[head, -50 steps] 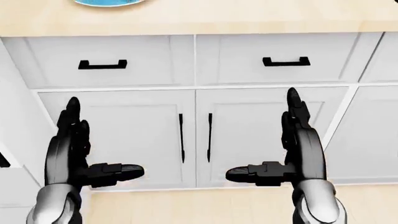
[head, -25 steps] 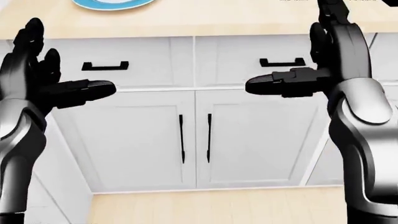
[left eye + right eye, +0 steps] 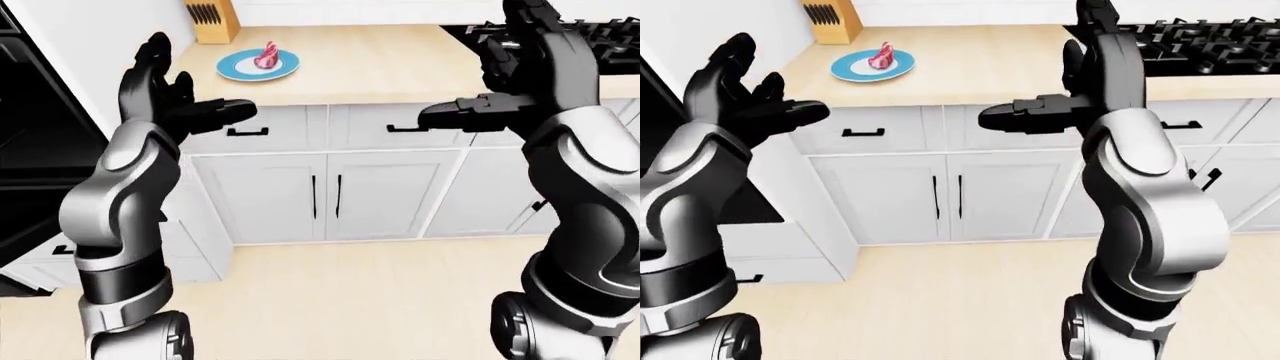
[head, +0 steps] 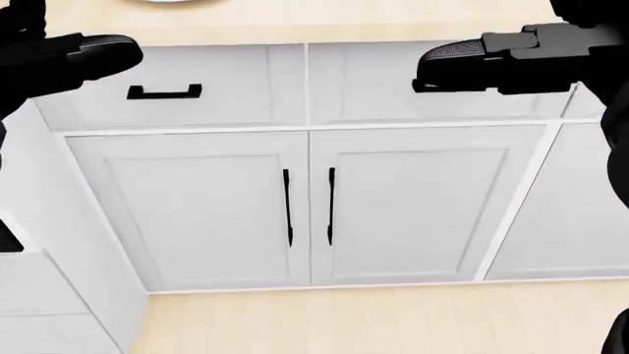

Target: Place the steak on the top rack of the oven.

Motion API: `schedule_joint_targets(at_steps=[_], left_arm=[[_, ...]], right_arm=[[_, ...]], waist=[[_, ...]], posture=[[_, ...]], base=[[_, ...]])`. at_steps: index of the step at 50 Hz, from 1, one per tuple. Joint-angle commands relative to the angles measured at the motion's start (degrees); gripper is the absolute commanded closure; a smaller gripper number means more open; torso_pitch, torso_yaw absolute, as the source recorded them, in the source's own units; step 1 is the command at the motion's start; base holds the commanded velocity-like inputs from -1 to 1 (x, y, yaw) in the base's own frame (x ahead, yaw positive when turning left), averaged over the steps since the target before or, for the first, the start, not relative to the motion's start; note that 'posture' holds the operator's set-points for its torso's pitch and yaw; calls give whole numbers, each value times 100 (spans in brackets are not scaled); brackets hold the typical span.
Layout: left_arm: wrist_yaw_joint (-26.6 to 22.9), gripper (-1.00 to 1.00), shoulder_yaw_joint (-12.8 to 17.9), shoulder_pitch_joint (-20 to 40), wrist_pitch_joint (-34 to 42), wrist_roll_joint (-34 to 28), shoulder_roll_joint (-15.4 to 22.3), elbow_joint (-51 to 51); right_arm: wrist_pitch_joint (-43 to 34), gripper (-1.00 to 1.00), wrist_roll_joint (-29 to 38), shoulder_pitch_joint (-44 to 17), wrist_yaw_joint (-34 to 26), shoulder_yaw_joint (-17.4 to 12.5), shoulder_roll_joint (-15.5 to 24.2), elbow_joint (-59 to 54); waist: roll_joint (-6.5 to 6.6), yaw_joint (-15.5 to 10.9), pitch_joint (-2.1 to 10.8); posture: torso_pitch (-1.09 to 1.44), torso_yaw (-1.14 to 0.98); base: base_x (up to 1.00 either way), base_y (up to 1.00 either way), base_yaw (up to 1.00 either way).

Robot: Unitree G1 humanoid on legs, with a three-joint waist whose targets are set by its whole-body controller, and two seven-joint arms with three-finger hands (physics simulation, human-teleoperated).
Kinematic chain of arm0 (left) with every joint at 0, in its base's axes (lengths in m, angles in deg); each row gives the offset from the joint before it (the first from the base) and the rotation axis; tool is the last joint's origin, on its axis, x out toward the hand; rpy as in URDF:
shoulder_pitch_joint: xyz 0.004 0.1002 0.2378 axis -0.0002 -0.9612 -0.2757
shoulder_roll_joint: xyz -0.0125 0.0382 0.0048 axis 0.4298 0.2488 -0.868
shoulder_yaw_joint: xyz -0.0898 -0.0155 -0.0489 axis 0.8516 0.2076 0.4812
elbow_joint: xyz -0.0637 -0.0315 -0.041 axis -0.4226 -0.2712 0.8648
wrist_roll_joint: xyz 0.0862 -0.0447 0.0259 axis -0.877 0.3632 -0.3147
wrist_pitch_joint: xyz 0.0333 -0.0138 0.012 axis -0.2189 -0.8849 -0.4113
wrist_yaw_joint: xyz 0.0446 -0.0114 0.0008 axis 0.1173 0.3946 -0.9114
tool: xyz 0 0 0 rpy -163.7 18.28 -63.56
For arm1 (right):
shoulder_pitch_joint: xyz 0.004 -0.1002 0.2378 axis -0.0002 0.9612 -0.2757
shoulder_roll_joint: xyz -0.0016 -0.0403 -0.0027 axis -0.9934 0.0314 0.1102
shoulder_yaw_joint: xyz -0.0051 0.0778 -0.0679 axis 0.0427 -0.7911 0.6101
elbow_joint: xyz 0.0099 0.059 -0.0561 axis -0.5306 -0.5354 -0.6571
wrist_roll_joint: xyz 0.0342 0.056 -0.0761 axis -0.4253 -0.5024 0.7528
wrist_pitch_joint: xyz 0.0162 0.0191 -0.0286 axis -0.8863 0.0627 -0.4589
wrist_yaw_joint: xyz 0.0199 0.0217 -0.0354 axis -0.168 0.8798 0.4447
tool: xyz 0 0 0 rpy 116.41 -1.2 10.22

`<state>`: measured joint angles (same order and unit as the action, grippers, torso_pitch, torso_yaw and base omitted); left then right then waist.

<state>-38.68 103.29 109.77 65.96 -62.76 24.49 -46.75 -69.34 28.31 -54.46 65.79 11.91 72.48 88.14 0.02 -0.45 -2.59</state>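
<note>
The pink raw steak (image 3: 268,55) lies on a blue plate (image 3: 240,70) on the wooden counter, near the top left of the left-eye view. Both hands are raised at counter height, apart from the plate. My left hand (image 3: 195,82) is open, with its fingers up and its thumb pointing right, just below and left of the plate. Well to the right of the plate, my right hand (image 3: 480,67) is open too, thumb pointing left. Neither holds anything. The black oven (image 3: 30,142) fills the left edge; its racks do not show.
A knife block (image 3: 214,18) stands behind the plate. A black gas stove (image 3: 1200,41) sits on the counter at the top right. White drawers and cabinet doors (image 4: 304,214) with black handles face me below the counter (image 3: 370,67). Light wooden floor (image 3: 340,300) lies underneath.
Both arms have risen from cabinet-door height to counter height, fingers still spread. In the head view the hands have slid up to its top edge, and the picture has shifted slightly.
</note>
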Motion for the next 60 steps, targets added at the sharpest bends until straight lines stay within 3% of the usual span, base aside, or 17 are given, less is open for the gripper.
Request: schedule_joint_targets(at_steps=[1, 6, 7, 19, 22, 25, 26, 29, 34, 36, 38, 39, 50, 52, 54, 55, 60], left_arm=[[94, -100, 40, 178, -53, 122, 89, 201], [189, -100, 44, 176, 63, 286, 127, 325], [196, -100, 52, 185, 70, 307, 140, 318], [225, -100, -3, 146, 10, 346, 165, 252], [236, -100, 8, 149, 37, 349, 171, 271], [253, -100, 15, 158, -8, 308, 175, 232], [255, -100, 17, 159, -13, 309, 172, 227], [264, -100, 7, 165, -5, 304, 172, 231], [243, -100, 3, 160, -50, 287, 180, 184], [239, -100, 9, 151, -60, 274, 179, 159], [220, -100, 15, 155, -93, 266, 185, 124], [196, -100, -3, 133, -161, 229, 176, 52], [195, -100, 5, 131, -128, 240, 175, 66], [202, -100, 6, 128, -103, 246, 172, 97], [206, -100, 20, 138, -76, 262, 178, 127], [204, -100, 20, 138, -77, 266, 177, 129], [176, -100, 6, 130, -115, 257, 180, 105]], right_arm=[[95, -100, -106, -188, 91, -78, 73, 157], [-4, -100, -301, -232, 215, -128, 150, 259], [18, -100, -319, -214, 235, -115, 151, 249], [70, -100, -412, -163, 271, -33, 204, 223], [88, -100, -417, -142, 268, -31, 215, 226], [99, -100, -423, -122, 265, -40, 225, 224], [102, -100, -422, -121, 266, -38, 226, 223], [90, -100, -444, -142, 270, -22, 204, 236], [151, -100, -455, -115, 269, -21, 198, 214], [165, -100, -451, -107, 277, 4, 179, 210], [164, -100, -457, -118, 273, -14, 184, 203], [163, -100, -460, -117, 274, -10, 184, 205], [193, -100, -484, -113, 258, 8, 159, 190], [208, -100, -487, -95, 256, 3, 157, 192], [182, -100, -495, -110, 267, 17, 151, 213], [212, -100, -487, -92, 264, 24, 146, 196], [219, -100, -479, -77, 267, 41, 131, 199]], waist=[[-1, 1, 143], [5, 1, 137], [29, 16, 261], [141, 70, 191], [11, 69, 197], [-335, 64, 154], [-181, 25, 160], [-263, 39, 217], [-42, 34, 128], [133, 57, 115], [540, 86, 227], [412, 72, 214], [-29, 53, 124], [-175, 35, 117], [-483, 14, 188], [-306, 50, 125], [-214, -5, 157]], posture=[[0, 0], [0, 0], [0, 0], [0, 0], [0, 0], [0, 0], [0, 0], [0, 0], [0, 0], [0, 0], [0, 0], [0, 0], [0, 0], [0, 0], [0, 0], [0, 0], [0, 0]], base=[[0, 0, 0], [0, 0, 0], [0, 6, 0], [0, 13, 0], [0, 15, 0], [0, 15, 0], [1, 16, 0], [0, 15, 0], [0, 15, 0], [0, 15, 0], [0, 15, 0], [0, 16, 0], [6, 9, 0], [12, 4, 0], [13, 2, 0], [12, 2, 0], [13, 2, 0]])
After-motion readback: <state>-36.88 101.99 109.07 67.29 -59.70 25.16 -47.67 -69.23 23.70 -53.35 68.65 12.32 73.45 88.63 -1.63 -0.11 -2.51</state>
